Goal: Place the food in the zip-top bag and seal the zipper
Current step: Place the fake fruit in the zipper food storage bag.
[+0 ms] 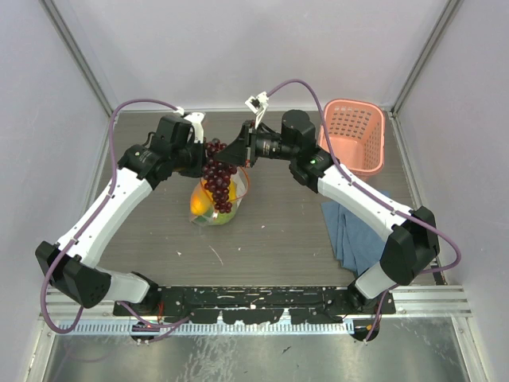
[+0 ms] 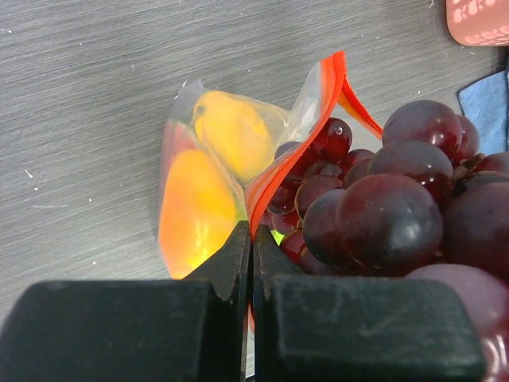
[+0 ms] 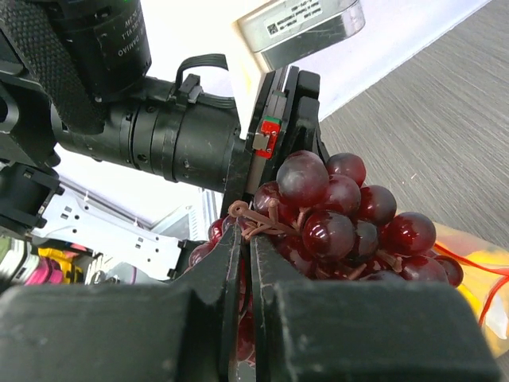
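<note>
The clear zip-top bag [image 1: 208, 208] lies mid-table with its mouth held up. Inside it I see an orange-yellow fruit [image 2: 195, 211] and a yellow piece [image 2: 235, 131]. A sliver of green fruit [image 2: 276, 236] shows below. My left gripper [image 2: 253, 239] is shut on the red-orange zipper strip [image 2: 298, 155] at the bag's mouth. My right gripper [image 3: 246, 239] is shut on the stem of the dark purple grape bunch [image 3: 342, 215]. The bunch [image 1: 218, 171] hangs over the open mouth, its lower grapes [image 2: 318, 171] reaching into the bag.
A pink basket [image 1: 353, 135] stands at the back right. A folded blue cloth [image 1: 346, 231] lies on the right of the table under my right arm. Grey walls close in the table on three sides.
</note>
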Robot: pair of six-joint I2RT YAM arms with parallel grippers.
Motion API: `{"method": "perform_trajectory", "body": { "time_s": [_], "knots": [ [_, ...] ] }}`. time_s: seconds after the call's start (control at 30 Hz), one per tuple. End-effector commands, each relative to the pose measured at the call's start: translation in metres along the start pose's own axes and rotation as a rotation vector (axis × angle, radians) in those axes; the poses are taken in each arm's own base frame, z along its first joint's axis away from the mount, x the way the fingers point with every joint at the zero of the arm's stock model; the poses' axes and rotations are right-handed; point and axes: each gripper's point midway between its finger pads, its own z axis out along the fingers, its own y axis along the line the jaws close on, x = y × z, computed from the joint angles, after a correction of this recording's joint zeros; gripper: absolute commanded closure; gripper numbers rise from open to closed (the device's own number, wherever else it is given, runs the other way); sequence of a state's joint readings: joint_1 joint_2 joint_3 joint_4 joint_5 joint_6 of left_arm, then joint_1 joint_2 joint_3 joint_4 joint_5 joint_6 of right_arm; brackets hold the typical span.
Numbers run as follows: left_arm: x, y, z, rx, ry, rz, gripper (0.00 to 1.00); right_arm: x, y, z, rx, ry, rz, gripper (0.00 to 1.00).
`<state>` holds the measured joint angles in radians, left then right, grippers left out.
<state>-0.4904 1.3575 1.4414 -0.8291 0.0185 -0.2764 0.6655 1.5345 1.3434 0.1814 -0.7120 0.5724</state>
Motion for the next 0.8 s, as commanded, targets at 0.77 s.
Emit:
{"method": "perform_trajectory", "body": {
  "time_s": [0.77],
  "knots": [
    [-0.021,-0.018,-0.007,0.094,-0.064,0.010,1.00,-0.093,0.013,-0.011,0.030,-0.300,0.052,0.99]
  ]
}}
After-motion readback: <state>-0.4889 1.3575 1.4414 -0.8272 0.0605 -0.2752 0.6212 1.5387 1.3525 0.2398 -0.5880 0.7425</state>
